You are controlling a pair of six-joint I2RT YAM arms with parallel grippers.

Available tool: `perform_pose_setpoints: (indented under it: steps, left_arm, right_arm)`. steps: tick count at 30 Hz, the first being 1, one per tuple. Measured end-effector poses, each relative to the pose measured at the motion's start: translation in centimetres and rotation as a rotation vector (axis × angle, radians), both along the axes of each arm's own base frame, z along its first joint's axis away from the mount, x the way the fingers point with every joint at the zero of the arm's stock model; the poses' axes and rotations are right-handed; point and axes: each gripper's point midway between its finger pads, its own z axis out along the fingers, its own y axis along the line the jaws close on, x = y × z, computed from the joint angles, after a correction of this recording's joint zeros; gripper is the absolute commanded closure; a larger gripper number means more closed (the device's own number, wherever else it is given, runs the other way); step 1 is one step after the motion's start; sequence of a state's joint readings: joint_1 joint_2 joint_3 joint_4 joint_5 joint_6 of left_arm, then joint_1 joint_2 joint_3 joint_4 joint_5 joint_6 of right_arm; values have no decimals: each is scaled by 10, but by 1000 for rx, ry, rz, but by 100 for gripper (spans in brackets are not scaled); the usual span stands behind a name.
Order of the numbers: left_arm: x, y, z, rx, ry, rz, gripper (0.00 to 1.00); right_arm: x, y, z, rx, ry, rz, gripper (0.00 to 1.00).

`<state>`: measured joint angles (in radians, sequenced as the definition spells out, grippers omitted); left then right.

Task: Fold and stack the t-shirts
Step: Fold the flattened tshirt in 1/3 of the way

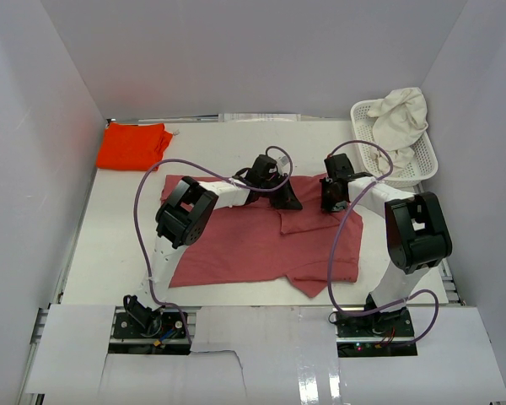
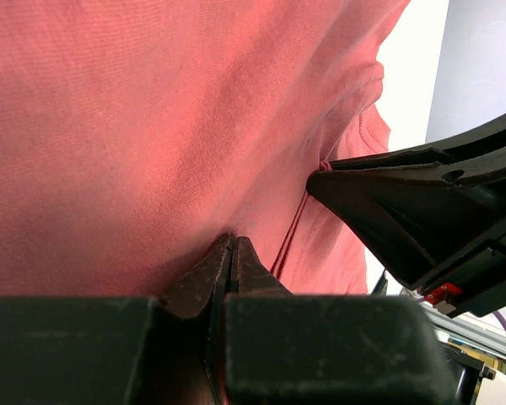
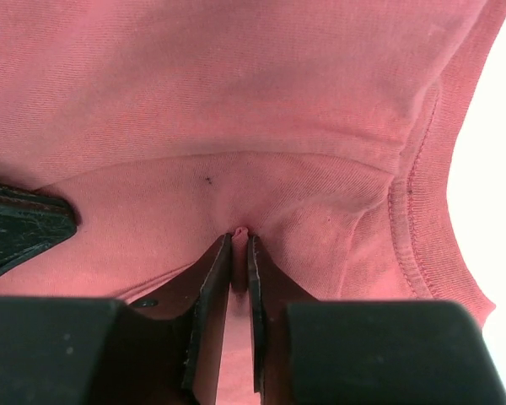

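Note:
The dusty rose-red t-shirt (image 1: 244,249) lies spread across the middle of the table, its far edge partly folded over. Both grippers are down on that far edge, close together. My left gripper (image 1: 288,201) is shut, its tips pinching the rose cloth (image 2: 152,126) in the left wrist view (image 2: 234,242). My right gripper (image 1: 331,202) is shut on a small ridge of the same shirt (image 3: 236,101) beside the collar seam (image 3: 239,236). The bright orange-red t-shirt (image 1: 133,145) lies folded at the far left corner. The cream-white t-shirt (image 1: 405,116) is bunched in the basket.
A white lattice basket (image 1: 423,169) stands at the far right by the wall. White walls close in on the table's left, back and right. Purple cables loop from both arms over the shirt. Bare table (image 1: 118,245) shows left of the shirt.

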<state>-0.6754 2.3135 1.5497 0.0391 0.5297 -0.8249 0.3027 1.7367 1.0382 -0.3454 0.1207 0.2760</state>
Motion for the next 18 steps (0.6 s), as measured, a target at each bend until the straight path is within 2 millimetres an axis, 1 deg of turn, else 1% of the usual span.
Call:
perform_pose_setpoints:
  steps: [6, 11, 13, 15, 18]
  left_arm:
    - [0, 0, 0, 1, 0, 1, 89]
    - [0, 0, -1, 2, 1, 2, 89]
    - [0, 0, -1, 1, 0, 2, 89]
    - [0, 0, -1, 1, -1, 3, 89]
    - [0, 0, -1, 0, -1, 5, 89]
  right_arm:
    - [0, -1, 5, -1, -11, -2, 79]
    - [-2, -1, 22, 9, -44, -2, 79]
    - [-4, -1, 32, 21, -70, 0, 80]
    - [-11, -2, 41, 38, -92, 3, 90]
    - [-24, -2, 50, 65, -115, 11, 92]
